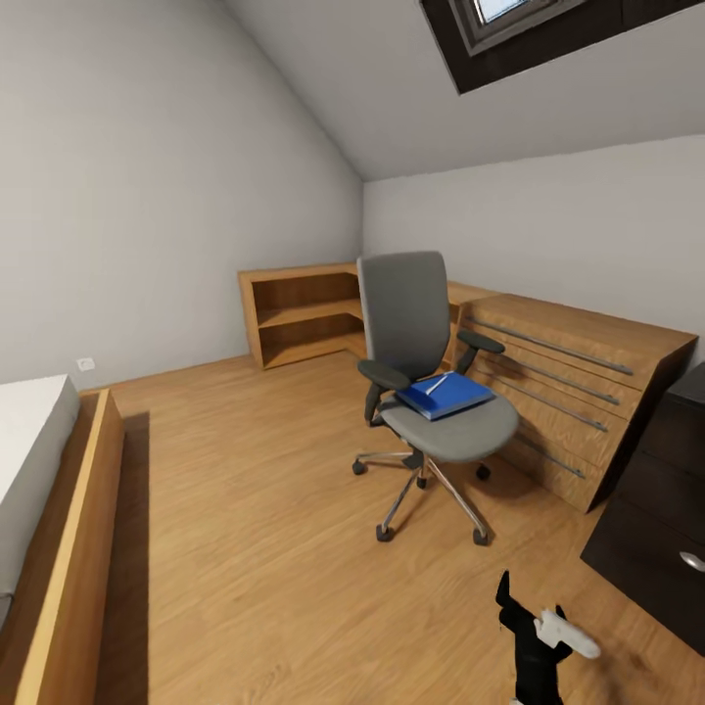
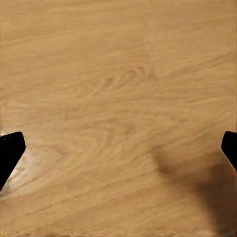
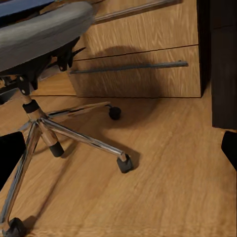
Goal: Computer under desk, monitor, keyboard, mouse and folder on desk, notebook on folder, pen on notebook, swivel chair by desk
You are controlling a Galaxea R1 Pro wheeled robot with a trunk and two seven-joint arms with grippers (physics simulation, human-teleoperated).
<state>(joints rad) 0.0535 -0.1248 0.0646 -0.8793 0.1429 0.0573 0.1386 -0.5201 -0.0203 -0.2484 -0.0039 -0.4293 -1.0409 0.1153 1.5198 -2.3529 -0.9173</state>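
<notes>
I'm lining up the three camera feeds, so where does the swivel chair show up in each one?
Head view: swivel chair stands right of centre, with the blue folder on its seat.
Left wrist view: not in it; wood floor between the gripper's fingertips.
Right wrist view: chair seat edge and chrome base across the picture's left half.
Shared landmark: the wooden drawer unit beside the chair, also at.

Attic room with wood floor and low wooden furniture

Pale grey walls meet a sloped ceiling with a dark-framed skylight at the top. The light wood floor runs to an open wooden shelf in the corner, joined along the far wall by a low wooden cabinet with grey bar handles. A wood-framed bed stands at left.
</notes>
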